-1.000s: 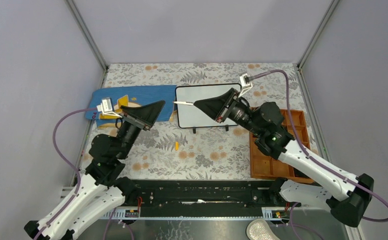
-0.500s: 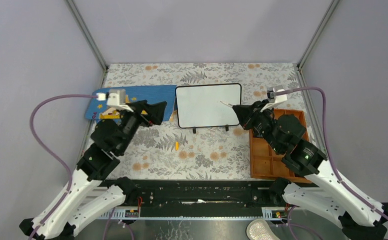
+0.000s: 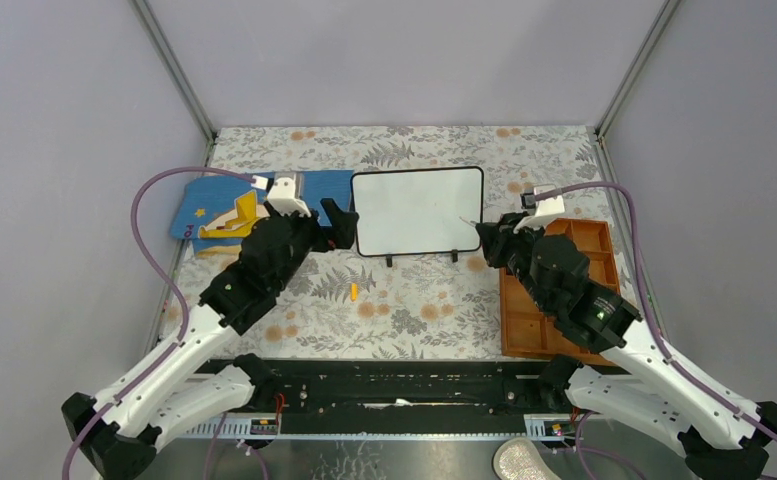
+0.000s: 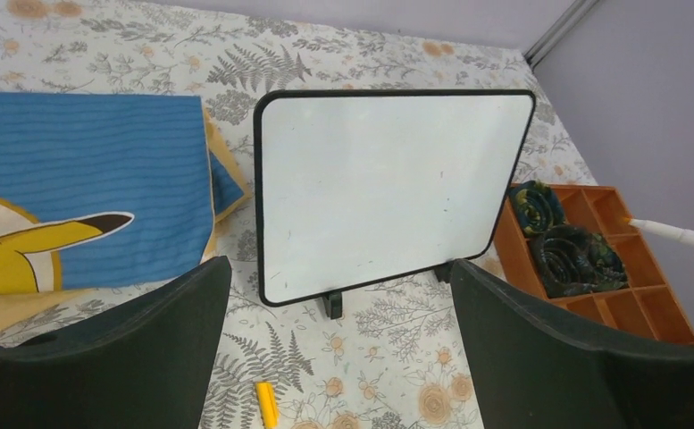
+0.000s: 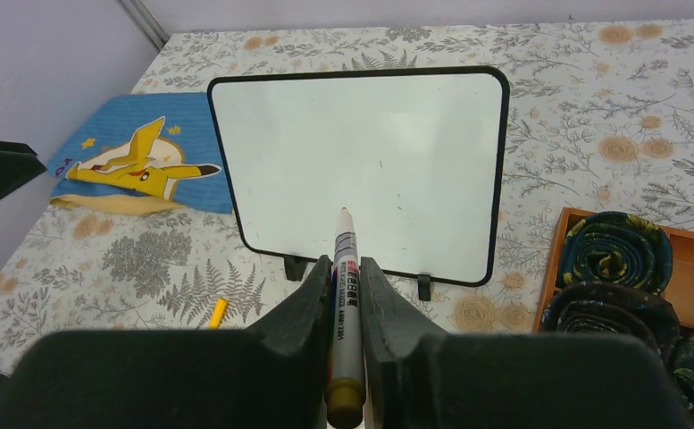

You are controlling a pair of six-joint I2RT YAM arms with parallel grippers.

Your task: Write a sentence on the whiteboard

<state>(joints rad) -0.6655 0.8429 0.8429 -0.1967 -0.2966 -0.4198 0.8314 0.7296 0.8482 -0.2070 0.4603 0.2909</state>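
Note:
The whiteboard [image 3: 417, 210] stands upright on small black feet in the middle of the table, its white face bare except for faint specks [image 4: 388, 188]. No sentence shows on it. My right gripper [image 3: 486, 240] hovers just off the board's right edge, shut on a grey marker [image 5: 343, 234]. The marker's tip points at the board [image 5: 361, 152] and is apart from it. My left gripper [image 3: 330, 224] is by the board's left edge, its jaws wide apart [image 4: 338, 270] with nothing between them.
A small yellow marker cap [image 3: 353, 291] lies on the floral cloth in front of the board. A blue mat with a yellow figure [image 3: 226, 205] lies to the left. An orange compartment tray [image 3: 554, 315] holding dark rolled items [image 5: 615, 250] sits at the right.
My right gripper has drawn back with the marker from the board's left side to beyond its right edge. The left arm has come down and turned its gripper by the board's left edge.

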